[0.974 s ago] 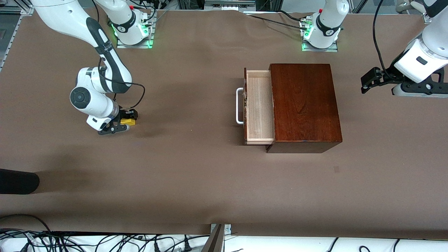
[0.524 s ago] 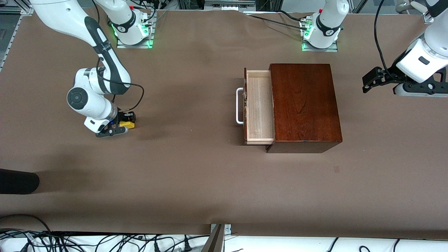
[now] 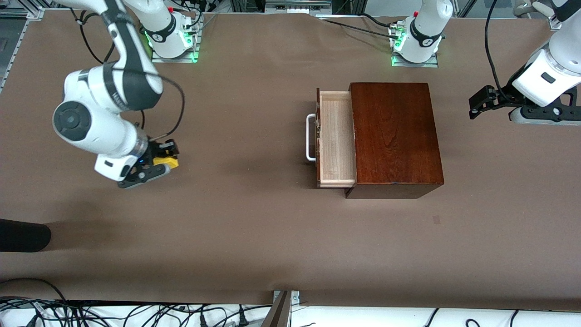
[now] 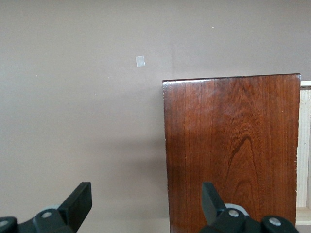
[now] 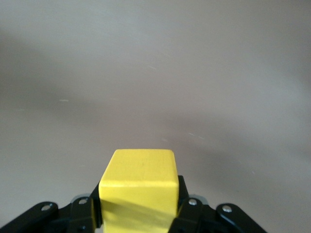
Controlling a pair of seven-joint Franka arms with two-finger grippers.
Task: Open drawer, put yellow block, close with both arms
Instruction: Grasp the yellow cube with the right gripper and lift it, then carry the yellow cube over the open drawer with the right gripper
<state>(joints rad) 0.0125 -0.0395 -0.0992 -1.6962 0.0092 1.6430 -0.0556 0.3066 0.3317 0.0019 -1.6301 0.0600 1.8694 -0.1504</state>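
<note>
The drawer (image 3: 336,138) stands pulled out of the dark mahogany box (image 3: 394,136), its pale-wood tray bare, its white bar handle (image 3: 310,137) toward the right arm's end. My right gripper (image 3: 160,162) is shut on the yellow block (image 3: 165,161) and holds it up over the bare table at the right arm's end. The block (image 5: 138,187) fills the gap between the fingers in the right wrist view. My left gripper (image 3: 476,106) is open and empty, in the air beside the box at the left arm's end. The left wrist view shows the box top (image 4: 232,150) under one open finger (image 4: 212,201).
A brown cloth (image 3: 236,227) covers the table. The two arm bases (image 3: 170,38) stand along the edge farthest from the front camera. A black object (image 3: 22,235) lies at the table's edge at the right arm's end. Cables run along the near edge.
My right gripper has risen off the table with the yellow block in it. The left arm has barely moved. The drawer stays open.
</note>
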